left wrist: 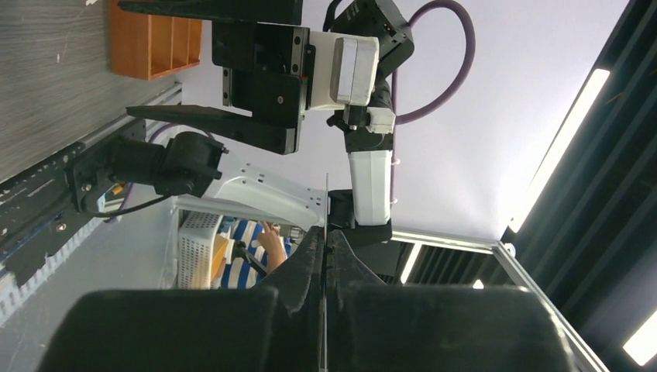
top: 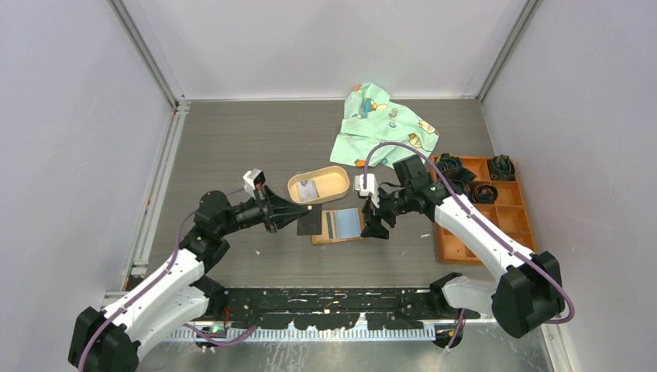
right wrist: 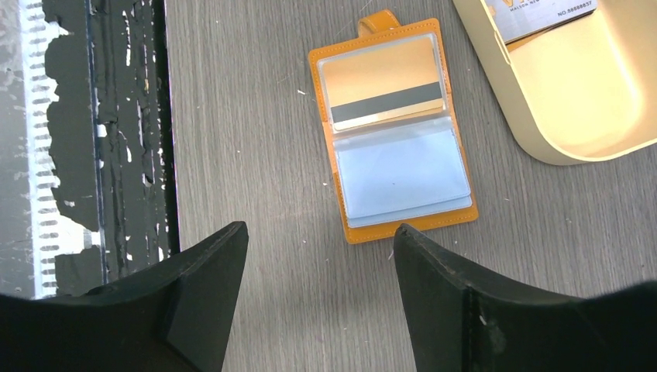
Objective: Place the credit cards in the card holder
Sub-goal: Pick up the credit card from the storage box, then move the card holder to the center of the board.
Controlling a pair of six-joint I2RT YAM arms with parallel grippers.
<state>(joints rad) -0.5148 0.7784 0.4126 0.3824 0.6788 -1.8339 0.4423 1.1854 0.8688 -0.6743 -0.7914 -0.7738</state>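
The card holder [top: 338,225] lies open on the table, orange with clear pockets. In the right wrist view the card holder [right wrist: 352,229] has a credit card [right wrist: 385,89] with a dark stripe in its upper pocket, and light-blue sleeves below. My left gripper [top: 298,211] is shut on a dark-looking credit card [top: 310,223] just left of the holder. From the left wrist, that card [left wrist: 326,203] is a thin edge pinched at my left gripper [left wrist: 326,232]. My right gripper [top: 376,223] stands open at the holder's right side, nothing between the fingers of this right gripper [right wrist: 321,240].
An oval tan tray [top: 338,186] behind the holder contains another card [top: 309,188]; from the right wrist the tray [right wrist: 589,116] is at top right. A patterned cloth [top: 383,124] lies at the back. An orange compartment box [top: 503,213] sits at the right.
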